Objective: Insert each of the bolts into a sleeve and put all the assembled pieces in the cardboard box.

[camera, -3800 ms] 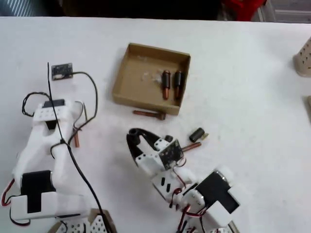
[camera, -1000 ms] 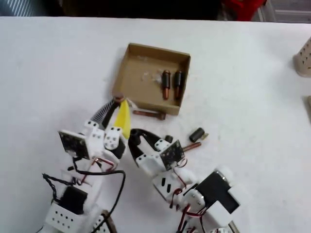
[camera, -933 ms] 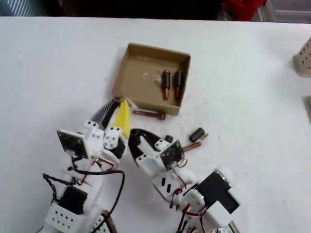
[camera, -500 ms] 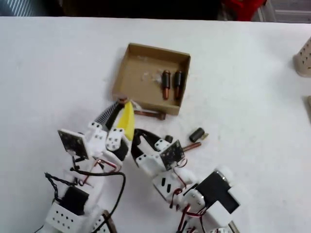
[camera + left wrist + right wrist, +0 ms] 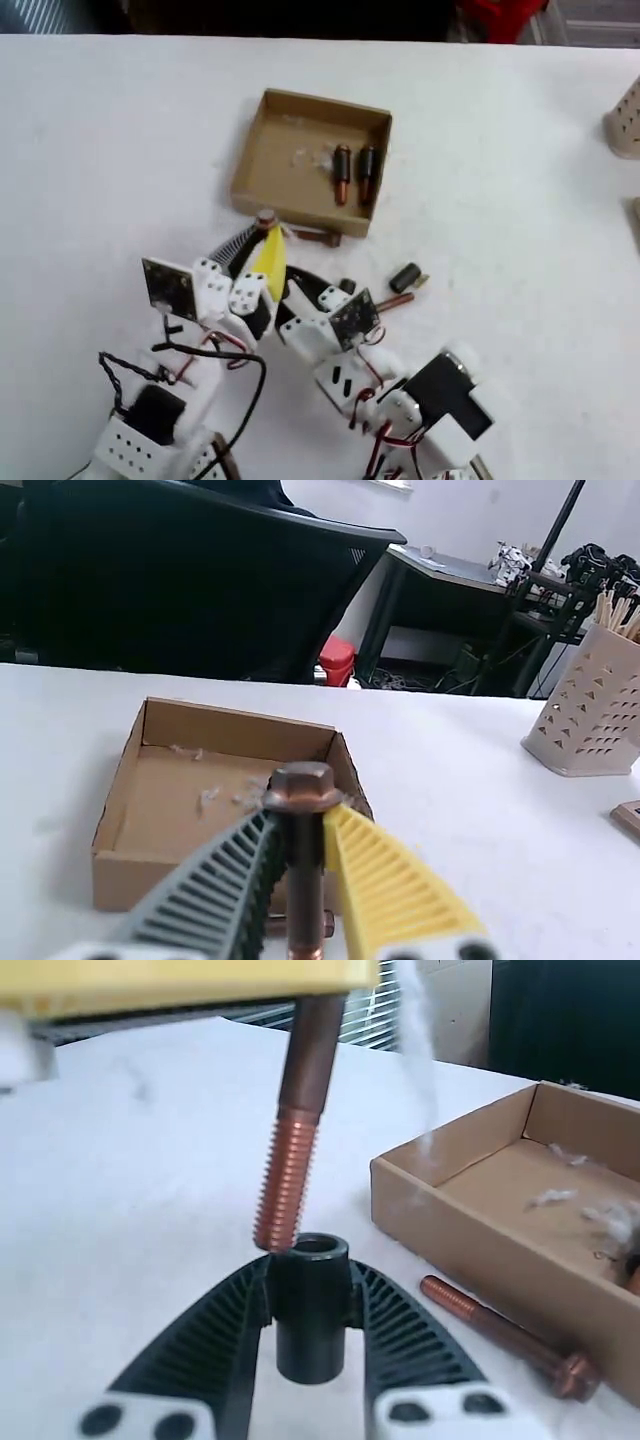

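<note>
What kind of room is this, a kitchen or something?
Probably a robotics lab or office, not a kitchen: there is a black office chair, a dark desk carrying what look like robot parts, and this white table.

high: overhead, looking down | wrists: low, close, level | shared: cardboard box

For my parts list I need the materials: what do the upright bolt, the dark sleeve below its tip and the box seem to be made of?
The bolt is probably metal with a copper-coloured, slightly shiny finish: it has cut threads and a hex flange head. The sleeve is a smooth, matte black tube; whether it is metal or plastic I cannot tell. The box is dull brown cardboard with folded walls.
</note>
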Robot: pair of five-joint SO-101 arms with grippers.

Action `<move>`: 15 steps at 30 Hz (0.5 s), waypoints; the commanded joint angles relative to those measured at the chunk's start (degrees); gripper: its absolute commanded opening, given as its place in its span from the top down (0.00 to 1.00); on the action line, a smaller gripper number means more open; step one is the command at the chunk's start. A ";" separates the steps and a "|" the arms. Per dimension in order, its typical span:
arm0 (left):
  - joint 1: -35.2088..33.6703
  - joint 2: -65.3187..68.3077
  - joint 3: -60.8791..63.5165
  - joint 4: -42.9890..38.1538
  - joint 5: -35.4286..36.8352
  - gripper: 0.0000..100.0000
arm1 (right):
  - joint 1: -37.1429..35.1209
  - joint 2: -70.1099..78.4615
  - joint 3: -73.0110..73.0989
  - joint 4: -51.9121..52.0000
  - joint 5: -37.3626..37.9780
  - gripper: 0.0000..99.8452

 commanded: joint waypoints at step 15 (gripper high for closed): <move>-4.09 21.41 0.18 -29.10 1.76 0.98 | 0.57 -0.13 -0.18 -0.40 -0.53 0.98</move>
